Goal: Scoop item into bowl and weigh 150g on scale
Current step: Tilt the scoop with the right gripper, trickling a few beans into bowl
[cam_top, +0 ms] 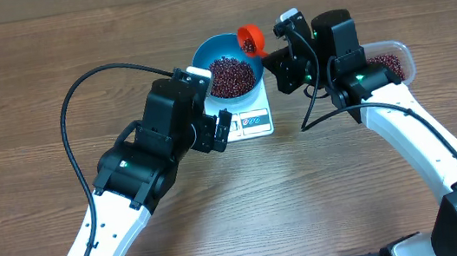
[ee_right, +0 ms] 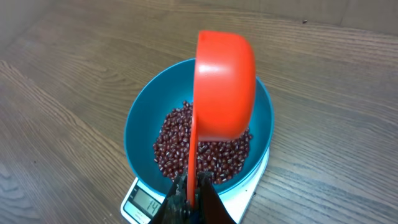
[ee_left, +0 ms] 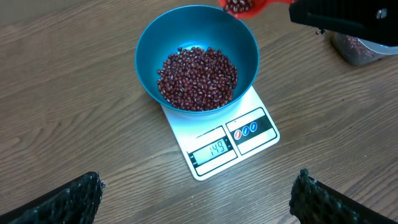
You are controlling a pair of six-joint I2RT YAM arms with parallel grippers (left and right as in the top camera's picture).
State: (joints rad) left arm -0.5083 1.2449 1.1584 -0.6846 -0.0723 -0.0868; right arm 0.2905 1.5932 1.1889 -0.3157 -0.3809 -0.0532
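Beans (cam_top: 231, 75) below right arm's (cam_top: 413, 136) tilted scoop (cam_top: 249, 38)

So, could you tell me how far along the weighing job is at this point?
Done: the blue bowl sits on the scale, holding a heap of beans; the display reads 149. In hand: the right gripper holds an orange scoop over the bowl. Remaining: a bean or two more, probably.

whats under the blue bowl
The white scale sits under the blue bowl; its display and buttons show in front. The rest of its top is covered.
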